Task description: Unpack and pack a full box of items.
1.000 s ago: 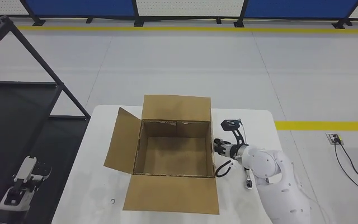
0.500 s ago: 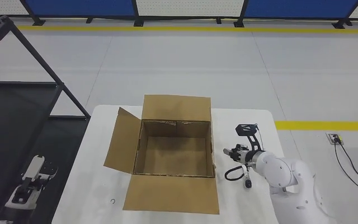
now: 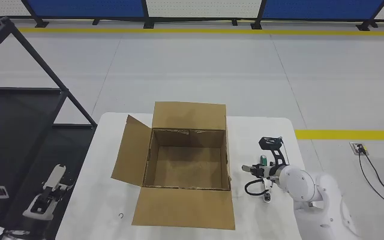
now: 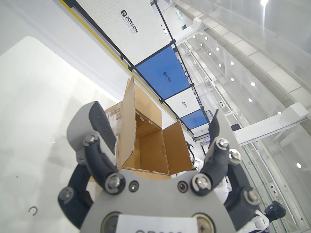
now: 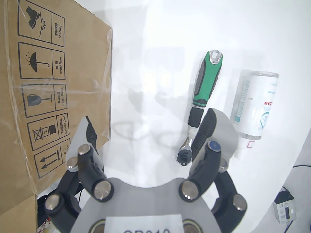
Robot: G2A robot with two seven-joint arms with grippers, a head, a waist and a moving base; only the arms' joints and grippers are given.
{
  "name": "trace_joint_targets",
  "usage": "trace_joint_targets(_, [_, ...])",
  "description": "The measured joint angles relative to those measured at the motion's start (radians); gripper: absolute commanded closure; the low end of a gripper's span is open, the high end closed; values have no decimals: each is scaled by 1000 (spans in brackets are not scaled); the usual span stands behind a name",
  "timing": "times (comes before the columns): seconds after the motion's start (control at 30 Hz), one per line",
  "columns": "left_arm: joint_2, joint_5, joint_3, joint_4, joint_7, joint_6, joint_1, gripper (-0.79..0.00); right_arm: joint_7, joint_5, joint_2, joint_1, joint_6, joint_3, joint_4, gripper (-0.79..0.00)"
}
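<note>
Two sets of jaws are spread wide, and neither has hold of anything. At the lower left of the top view the left jaws hang beyond the edge of the white bench (image 3: 102, 192), over the dark floor and well apart from the task's things. In the left wrist view their black pads (image 4: 100, 124) frame the box from a distance. Near the bench's lower left corner lies a small dark C-shaped ring (image 3: 120, 216).

In the middle of the frame stands the brown cardboard box (image 3: 183, 209) with its flaps thrown open. Its bare floor shows from above with nothing lying on it.

At centre right, just past the box, the right jaws hang low over the bench, between the box's side wall and the tools. Close beside one pad lies a chrome ratchet wrench with a green-and-grey handle (image 5: 206, 83), flat on the bench with its head towards the jaws. Farther right, just beside it and roughly parallel, a white cylindrical bottle with a clear cap (image 5: 255, 103) lies on its side.

Judging by the bare box, the unpacking looks done or nearly so. The packing looks not yet started: at least the ratchet and the bottle have to go back in, and the right jaws are the better placed for either.
</note>
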Motion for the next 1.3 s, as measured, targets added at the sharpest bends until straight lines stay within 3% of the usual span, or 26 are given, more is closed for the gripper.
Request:
trace_joint_targets(0.17, [0,9,18,-4,-5,-6,0,-785,-31,-84,2,3,26,-30,31,-785])
trace_joint_targets(0.4, [-1,1,12,5,-3,-13,9,-785,77,-141,8,107,10,-57,186,-785])
trace_joint_targets(0.43, [-1,0,11,6,-3,-15,10,-785,88,-139,9,124,1,-59,218,-705])
trace_joint_targets(0.5, [-1,-1,10,6,-3,-15,11,-785,93,-130,10,145,-4,-59,263,-459])
trace_joint_targets(0.53, [-1,-2,10,6,-3,-15,12,-785,96,-132,10,156,-3,-62,289,-388])
trace_joint_targets(0.67, [-1,6,15,1,-6,-13,14,-785,106,-119,13,182,-13,-62,353,-317])
trace_joint_targets(1.3, [0,26,28,-13,-1,-4,12,-785,120,-121,25,197,-23,-85,405,-289])
